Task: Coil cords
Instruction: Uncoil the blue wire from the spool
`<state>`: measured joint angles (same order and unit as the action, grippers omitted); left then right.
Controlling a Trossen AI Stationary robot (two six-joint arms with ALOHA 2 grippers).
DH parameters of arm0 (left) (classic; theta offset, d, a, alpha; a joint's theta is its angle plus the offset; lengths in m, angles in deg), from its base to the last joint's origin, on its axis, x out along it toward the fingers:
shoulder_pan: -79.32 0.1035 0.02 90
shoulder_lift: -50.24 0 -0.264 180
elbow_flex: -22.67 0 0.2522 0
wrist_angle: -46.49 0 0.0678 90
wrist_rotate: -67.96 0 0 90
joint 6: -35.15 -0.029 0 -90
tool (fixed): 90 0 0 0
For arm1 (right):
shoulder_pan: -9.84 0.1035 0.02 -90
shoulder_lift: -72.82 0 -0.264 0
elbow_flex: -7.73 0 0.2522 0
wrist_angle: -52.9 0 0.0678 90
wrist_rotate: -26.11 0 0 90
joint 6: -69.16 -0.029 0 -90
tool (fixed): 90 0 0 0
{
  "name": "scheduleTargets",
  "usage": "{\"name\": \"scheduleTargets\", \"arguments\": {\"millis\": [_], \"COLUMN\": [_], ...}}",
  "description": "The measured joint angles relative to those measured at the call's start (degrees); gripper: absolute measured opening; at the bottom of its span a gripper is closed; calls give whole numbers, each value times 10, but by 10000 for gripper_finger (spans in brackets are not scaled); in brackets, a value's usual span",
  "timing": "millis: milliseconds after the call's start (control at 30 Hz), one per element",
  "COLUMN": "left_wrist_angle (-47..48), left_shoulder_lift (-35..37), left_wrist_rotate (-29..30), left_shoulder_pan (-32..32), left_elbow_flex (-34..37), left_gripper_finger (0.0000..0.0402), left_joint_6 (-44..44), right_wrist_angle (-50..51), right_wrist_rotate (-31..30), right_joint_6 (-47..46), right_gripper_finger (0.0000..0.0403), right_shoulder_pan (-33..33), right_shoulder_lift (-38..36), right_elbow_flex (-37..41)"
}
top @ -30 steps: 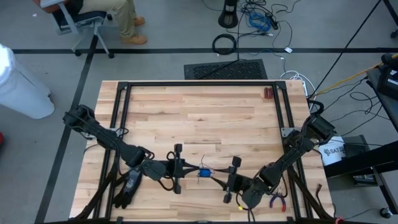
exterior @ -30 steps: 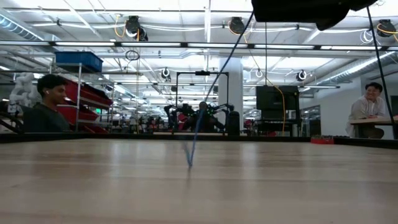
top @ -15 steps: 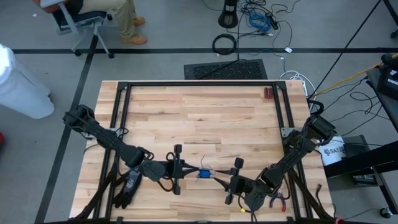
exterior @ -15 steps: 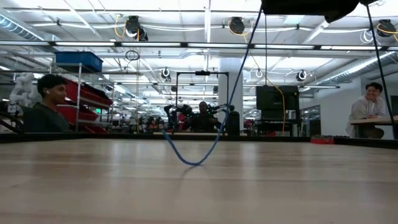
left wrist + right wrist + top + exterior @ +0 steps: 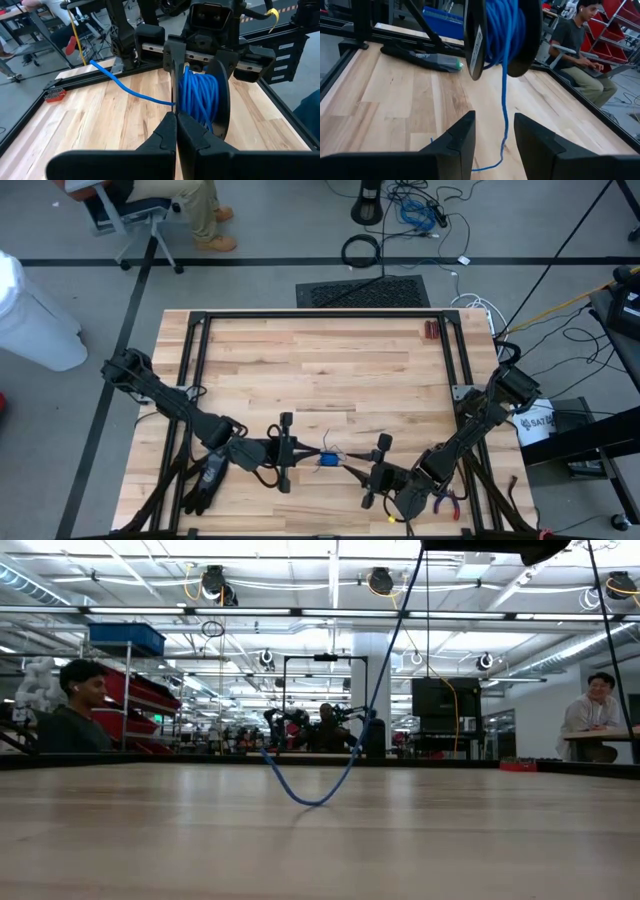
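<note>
Seen level with the table, the blue cord [image 5: 318, 790] no longer runs down in a straight slant to one spot at the frame's centre; it now sags into a loop on the wood. From above, the right gripper [image 5: 366, 471] sits at about the same place in the frame as a second ago.

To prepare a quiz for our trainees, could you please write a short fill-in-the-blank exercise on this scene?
1. The coiled cord is ____ in colour.
2. The left hand is ____, not open.
3. In the low view, the cord's slack loop sags onto the wooden ____.
4. The pliers lying on the wood have ____ handles.
Missing words: blue; shut; table; red and blue.
</note>
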<state>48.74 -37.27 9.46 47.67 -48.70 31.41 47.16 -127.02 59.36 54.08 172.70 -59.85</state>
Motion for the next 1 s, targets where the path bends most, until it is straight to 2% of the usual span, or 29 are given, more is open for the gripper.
{"name": "scheduleTargets", "arguments": {"millis": [100, 300, 467, 733, 867, 1000], "left_wrist_angle": [0, 0, 3, 18, 18, 18], "left_shoulder_lift": [0, 0, 0, 0, 0, 0], "left_wrist_rotate": [0, 0, 0, 10, 31, 59], "left_shoulder_pan": [0, 0, 0, 0, 0, 0], "left_elbow_flex": [0, 0, 0, 0, 0, 0], "left_gripper_finger": [1, 1, 1, 1, 1, 1], "left_joint_6": [0, 0, 0, -1, -3, -15], "right_wrist_angle": [0, 0, -3, -78, -121, -167], "right_wrist_rotate": [0, 1, -2, -9, 45, 59], "right_joint_6": [0, 2, 2, 4, 15, 15], "right_gripper_finger": [101, 10, 3, 1, 1, 1], "right_shoulder_pan": [-6, -3, 10, 20, 17, 12], "right_shoulder_lift": [0, 0, -5, -32, -32, -32], "right_elbow_flex": [0, 0, 0, 0, 0, 0]}}
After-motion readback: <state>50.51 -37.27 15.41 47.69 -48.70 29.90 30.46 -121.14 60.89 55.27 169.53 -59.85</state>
